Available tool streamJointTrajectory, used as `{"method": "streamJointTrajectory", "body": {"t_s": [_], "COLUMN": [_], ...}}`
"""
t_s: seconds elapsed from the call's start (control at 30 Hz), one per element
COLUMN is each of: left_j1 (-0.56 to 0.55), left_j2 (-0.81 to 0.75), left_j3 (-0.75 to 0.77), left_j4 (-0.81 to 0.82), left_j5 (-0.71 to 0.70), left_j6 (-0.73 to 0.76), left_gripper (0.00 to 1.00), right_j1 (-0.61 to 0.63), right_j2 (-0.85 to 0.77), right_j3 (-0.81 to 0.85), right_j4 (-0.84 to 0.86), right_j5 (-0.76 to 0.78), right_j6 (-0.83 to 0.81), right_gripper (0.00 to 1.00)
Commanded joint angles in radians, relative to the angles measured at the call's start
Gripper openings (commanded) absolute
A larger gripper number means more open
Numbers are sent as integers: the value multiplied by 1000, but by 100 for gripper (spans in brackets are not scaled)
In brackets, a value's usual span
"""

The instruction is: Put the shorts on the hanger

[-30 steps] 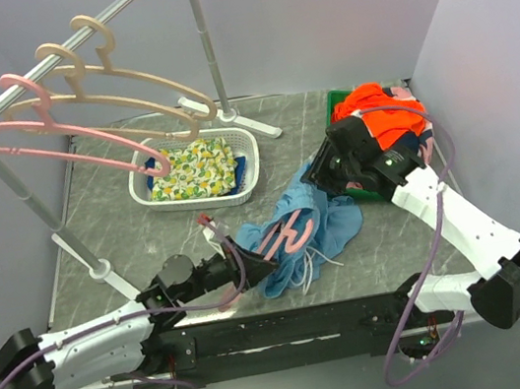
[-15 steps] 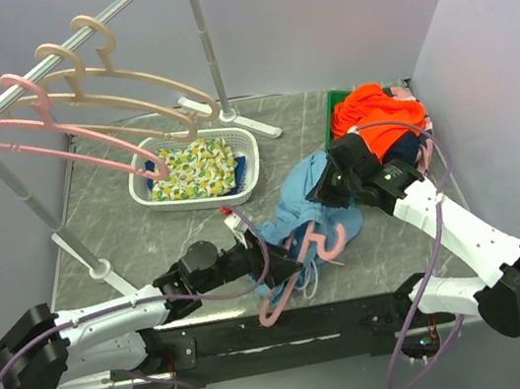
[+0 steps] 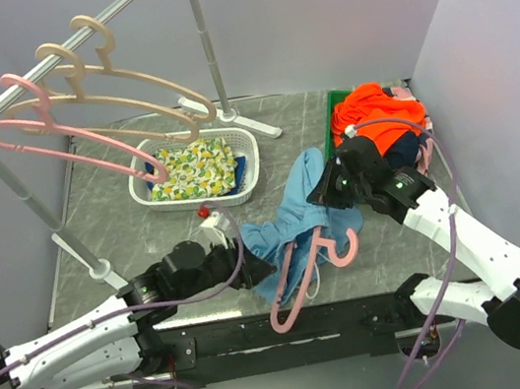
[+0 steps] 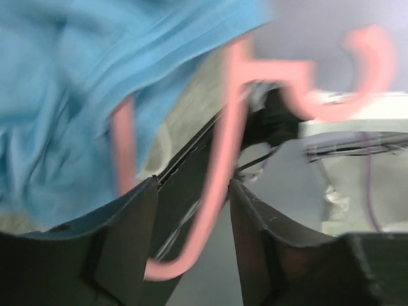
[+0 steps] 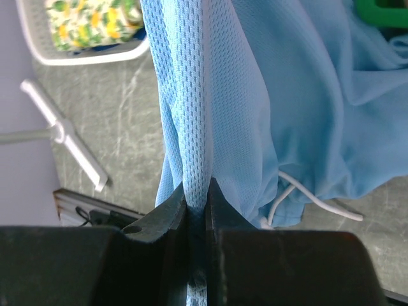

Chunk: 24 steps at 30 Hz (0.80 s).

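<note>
The shorts [image 3: 295,211], lifted near the table's middle, look light, limp and slippery, so the gathered waistband is probably the surest hold. The right gripper [image 5: 196,193] pinches a mesh fold. The left gripper [image 4: 192,185] has its fingers spread just short of the hanger [image 4: 215,172].

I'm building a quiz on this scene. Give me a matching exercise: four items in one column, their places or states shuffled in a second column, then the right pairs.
Items
1. shorts
2. hanger
3. lemon-print cloth
4. orange garment

Places or states
A. lying in the white basket
B. pinched in the right gripper
C. heaped at the far right corner of the table
D. just beyond the left gripper's fingertips

Pairs: 1-B, 2-D, 3-A, 4-C
</note>
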Motion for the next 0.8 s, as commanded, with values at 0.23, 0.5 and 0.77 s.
{"method": "streamJointTrajectory", "body": {"t_s": [0.23, 0.5, 0.77], "left_j1": [-65, -153, -272], "left_j2": [253, 380, 525], "left_j3": [-16, 68, 231], "left_j4": [-162, -221, -418], "left_j5": [-92, -193, -393], "left_j6": [-78, -87, -110], "left_gripper": [63, 68, 68], "right_j1": [3, 6, 6], "right_j2": [-69, -90, -109], "right_j3": [25, 33, 9], "right_j4": [12, -85, -76], "right_j5": [-44, 26, 33], "right_j6": [-64, -94, -68], "right_gripper": [0, 0, 0]}}
